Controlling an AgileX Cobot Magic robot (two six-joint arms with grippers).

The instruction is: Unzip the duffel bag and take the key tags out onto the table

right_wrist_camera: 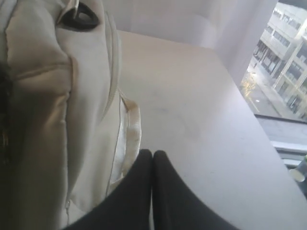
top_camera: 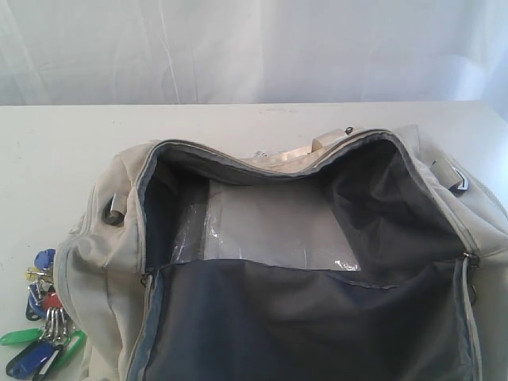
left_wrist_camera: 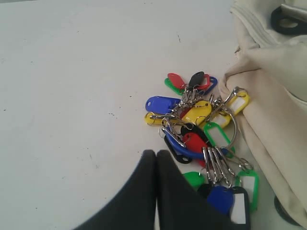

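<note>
The cream duffel bag (top_camera: 317,238) lies unzipped on the white table (top_camera: 63,151), its flap folded forward and dark lining showing around a clear plastic sheet (top_camera: 278,226) inside. The key tags (top_camera: 44,325) lie on the table by the bag's left end. In the left wrist view the key tags (left_wrist_camera: 201,139) sprawl beside the bag's fabric (left_wrist_camera: 273,86), and my left gripper (left_wrist_camera: 156,154) is nearly shut, just short of them. My right gripper (right_wrist_camera: 152,153) is shut and empty beside the bag's other end (right_wrist_camera: 57,96). Neither gripper shows in the exterior view.
A pale webbing strap (right_wrist_camera: 132,129) hangs off the bag next to the right fingertips. A dark plastic ring (right_wrist_camera: 79,17) sits on the bag's end. White curtain (top_camera: 254,48) backs the table. A window (right_wrist_camera: 283,62) lies beyond the table's right edge.
</note>
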